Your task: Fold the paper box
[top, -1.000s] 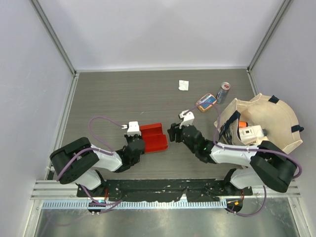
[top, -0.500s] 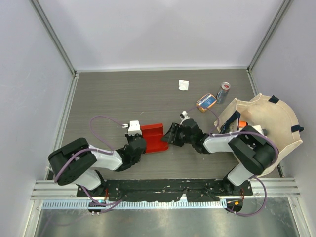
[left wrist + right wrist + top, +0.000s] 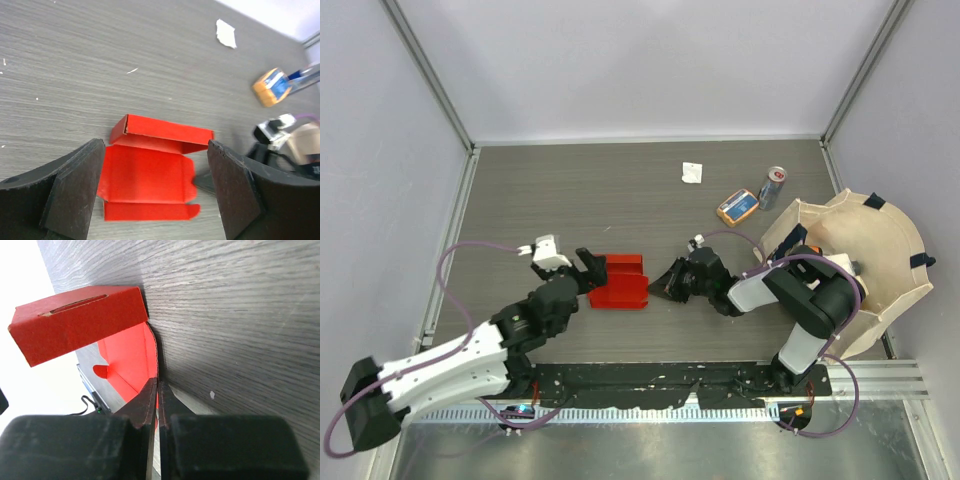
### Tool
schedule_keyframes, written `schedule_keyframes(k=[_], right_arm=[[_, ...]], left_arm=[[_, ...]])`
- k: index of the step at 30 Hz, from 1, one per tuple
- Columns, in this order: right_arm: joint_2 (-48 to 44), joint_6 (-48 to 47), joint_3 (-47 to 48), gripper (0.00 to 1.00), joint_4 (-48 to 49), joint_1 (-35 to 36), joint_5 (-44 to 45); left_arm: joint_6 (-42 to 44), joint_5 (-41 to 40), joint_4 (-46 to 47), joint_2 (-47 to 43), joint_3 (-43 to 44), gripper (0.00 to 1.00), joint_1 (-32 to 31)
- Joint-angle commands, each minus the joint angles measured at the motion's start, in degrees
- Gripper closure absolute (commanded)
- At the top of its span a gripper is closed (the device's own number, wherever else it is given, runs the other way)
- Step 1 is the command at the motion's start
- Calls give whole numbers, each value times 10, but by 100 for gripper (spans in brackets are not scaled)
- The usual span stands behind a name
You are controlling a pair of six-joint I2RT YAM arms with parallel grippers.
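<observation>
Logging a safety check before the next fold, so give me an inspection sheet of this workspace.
Surface: dark grey wood-grain table, a few small white specks.
Job's things: red paper box, half-folded, open on top.
Clutter: white paper scrap; orange-and-blue packet; silver drinks can; beige cloth bag holding items.
Grippers: left gripper open, at the box's left end, not gripping; right gripper shut at the box's right edge, grip unconfirmed.
Cables: purple cables loop off both arms.
Surroundings: white walls, metal frame posts; nothing else seen.
</observation>
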Motion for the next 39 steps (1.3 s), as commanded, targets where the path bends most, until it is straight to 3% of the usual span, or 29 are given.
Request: schedule_keyframes(k=[1, 5, 9, 14, 17, 20, 21, 25, 29, 36, 39], right_arm=[[8, 37, 4, 94, 62, -9, -20], [-3, 34, 11, 96, 48, -19, -34], [-21, 28, 12, 96, 40, -35, -38], [-25, 46, 18, 98, 62, -38, -37], [-23, 61, 22, 98, 77, -38, -37], [-21, 76, 19, 99, 97, -38, -38], [-21, 82, 16, 99, 103, -38, -37], [-24, 97, 1, 99, 118, -38, -33], [-26, 101, -2, 99, 124, -38, -35], [-29, 96, -13, 99, 133, -30, -24], [-38, 89, -20, 99, 124, -25, -21]], left_arm=[[-37, 62, -180, -123, 19, 16, 5], [-17, 140, -212, -176, 38, 20, 6], [-16, 198, -278, -126, 87, 19, 5], [-171, 170, -407, -17, 167, 15, 6], [-310, 186, -417, -34, 135, 13, 6], [-439, 211, -326, -92, 42, 13, 9], [-467, 217, -252, -102, 17, 13, 13], [-578, 228, -164, -101, -53, 13, 31], [-631, 252, -105, -53, -79, 13, 51], [-667, 247, 115, 87, -109, 4, 66], [-673, 251, 190, 157, -108, 12, 70]])
